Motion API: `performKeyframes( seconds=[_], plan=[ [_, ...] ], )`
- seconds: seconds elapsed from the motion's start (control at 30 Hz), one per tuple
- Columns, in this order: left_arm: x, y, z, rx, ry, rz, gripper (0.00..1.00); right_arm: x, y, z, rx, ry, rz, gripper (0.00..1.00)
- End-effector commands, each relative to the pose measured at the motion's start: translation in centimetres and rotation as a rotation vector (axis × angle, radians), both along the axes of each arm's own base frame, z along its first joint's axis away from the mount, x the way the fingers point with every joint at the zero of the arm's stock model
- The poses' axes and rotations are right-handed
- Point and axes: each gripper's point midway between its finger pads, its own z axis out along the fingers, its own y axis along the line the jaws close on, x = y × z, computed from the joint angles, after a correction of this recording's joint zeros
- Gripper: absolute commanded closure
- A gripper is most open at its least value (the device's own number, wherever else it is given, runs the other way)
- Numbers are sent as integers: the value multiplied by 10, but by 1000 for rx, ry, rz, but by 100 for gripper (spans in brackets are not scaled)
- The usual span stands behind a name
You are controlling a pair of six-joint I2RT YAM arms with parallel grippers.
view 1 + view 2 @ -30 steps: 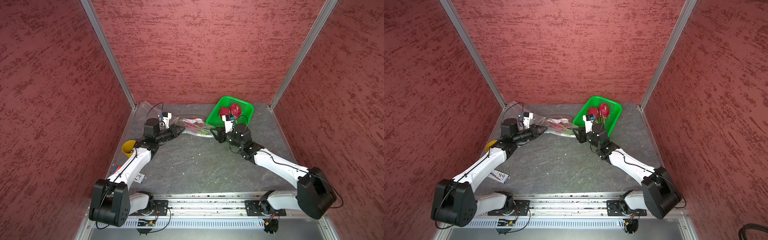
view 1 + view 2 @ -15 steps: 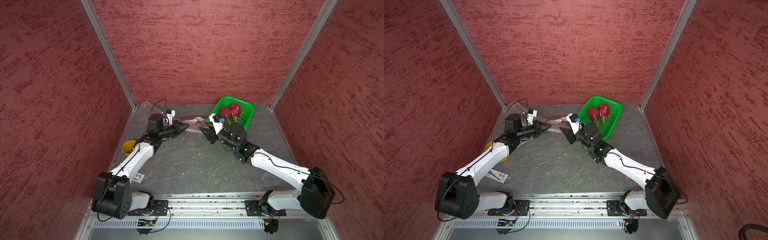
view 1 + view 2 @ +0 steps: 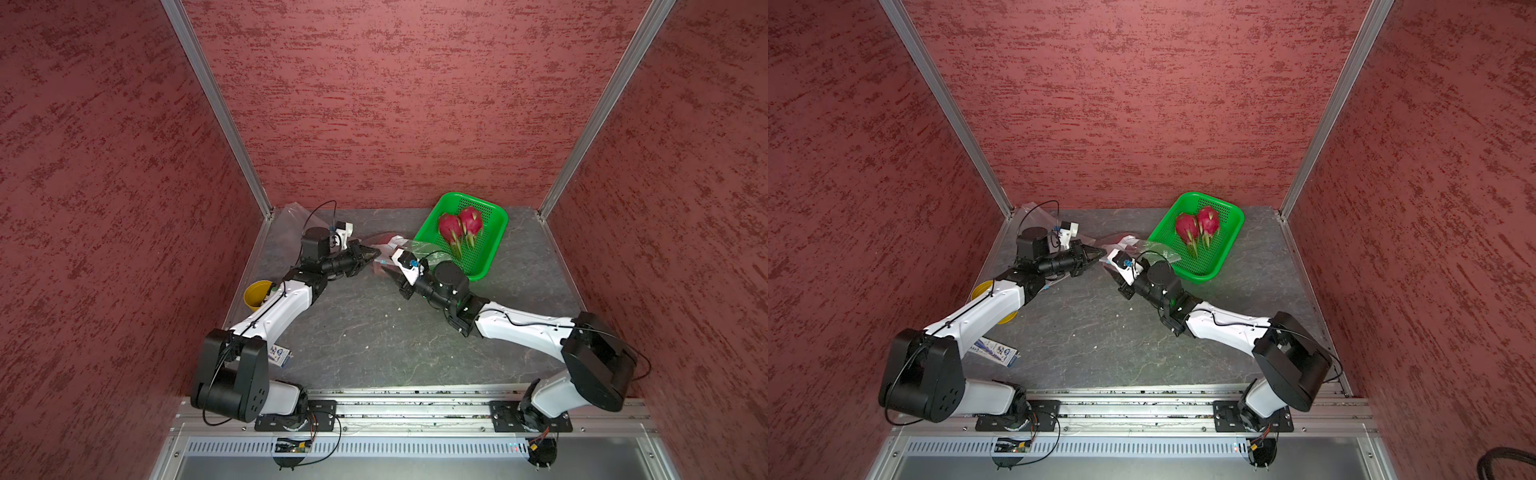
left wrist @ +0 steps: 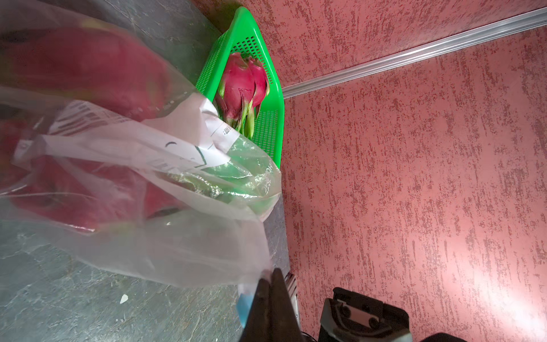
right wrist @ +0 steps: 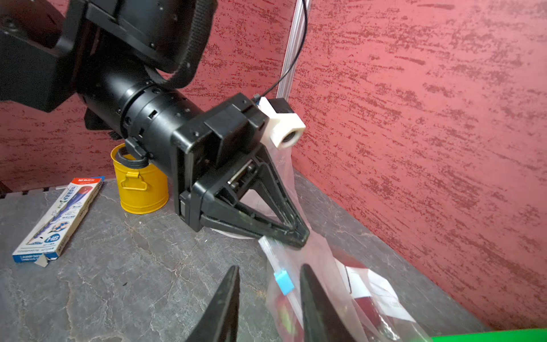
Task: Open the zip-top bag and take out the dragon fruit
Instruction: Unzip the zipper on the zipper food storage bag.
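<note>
The clear zip-top bag [image 4: 177, 237] lies at the back of the table beside the green basket [image 3: 496, 245], with blurred dragon fruit [image 4: 88, 71] inside it. My left gripper [image 4: 270, 274] is shut on the bag's top edge, near one end of the zip strip, and is also seen from the right wrist [image 5: 296, 234]. My right gripper [image 5: 270, 268] is open, and its fingers straddle the bag's blue slider [image 5: 283, 281] without touching it. Two dragon fruit [image 3: 451, 226] [image 3: 471, 220] lie side by side in the basket. In both top views the gripper tips almost meet over the bag [image 3: 1129, 241].
A yellow bucket [image 5: 142, 189] stands at the left edge of the table under my left arm. A blue-and-white pencil box [image 5: 59, 216] lies nearer the front left. Red walls close in the back and both sides.
My right arm has swung left from the basket to the bag's zip end, and its jaws have narrowed. My left gripper has moved slightly right, still holding the bag edge.
</note>
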Motion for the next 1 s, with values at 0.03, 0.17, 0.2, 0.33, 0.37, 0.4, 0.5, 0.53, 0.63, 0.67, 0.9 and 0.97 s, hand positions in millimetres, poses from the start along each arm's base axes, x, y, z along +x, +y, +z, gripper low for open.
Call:
performKeyframes(
  seconds=[0.03,0.17,0.2,0.33,0.37,0.4,0.5,0.53,0.63,0.67,0.9,0.97],
  plan=[
    [4,-6,16,-39,-48,-24,100,5,3,-8,-43,-93,-59,67],
    [3,-7,17,-52,-46,-28,100,12,3,-18,-72,-113,-101,68],
    [3,-6,18,-52,-46,-28,100,13,4,-21,-79,-115,-109,68],
    [2,-4,18,-56,-43,-31,100,23,2,-30,-106,-120,-157,69],
    [2,-5,18,-56,-41,-34,100,26,0,-30,-106,-122,-178,69],
    [1,-4,17,-57,-38,-35,100,28,-1,-31,-106,-122,-189,69],
    [0,-3,15,-57,-34,-36,100,32,-4,-27,-96,-139,-224,70],
    [0,-3,15,-58,-33,-38,100,34,-6,-26,-89,-146,-240,70],
    [-1,-4,14,-62,-32,-46,100,40,-9,-22,-84,-178,-281,70],
    [-2,-4,13,-63,-30,-49,100,41,-10,-20,-80,-189,-291,70],
    [-2,0,8,-68,-22,-40,100,41,-5,-13,-65,-215,-275,70],
    [-2,0,8,-71,-21,-41,100,38,-3,-12,-58,-217,-255,70]
  ],
)
